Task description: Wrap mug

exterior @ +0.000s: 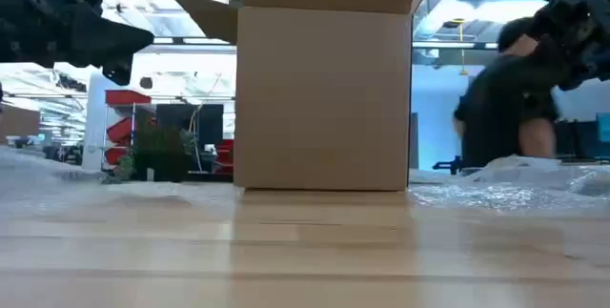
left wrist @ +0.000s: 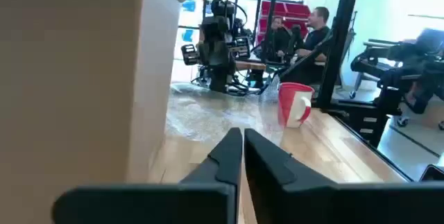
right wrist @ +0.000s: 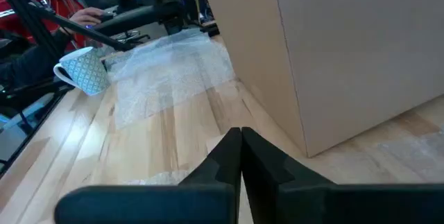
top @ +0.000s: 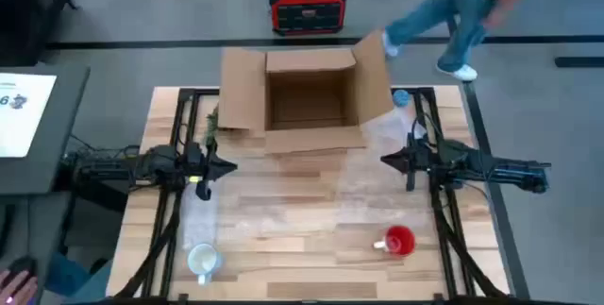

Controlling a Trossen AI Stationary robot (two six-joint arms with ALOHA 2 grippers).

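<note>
Both arms are stretched out flat and level, pointing in toward each other from opposite sides. Left pincer [top: 229,165] has its fingers [left wrist: 232,151] pressed together, holding nothing. Right pincer [top: 385,160] is the same deal, tips [right wrist: 239,144] closed and empty, hovering above the counter [top: 311,239].

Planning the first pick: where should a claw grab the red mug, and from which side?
Take the red mug across its rim and wall from above, on the side away from the handle. It stands upright near the table's front edge, and the handle points toward the left arm. The right claw, shut and empty, is the nearer one.
</note>
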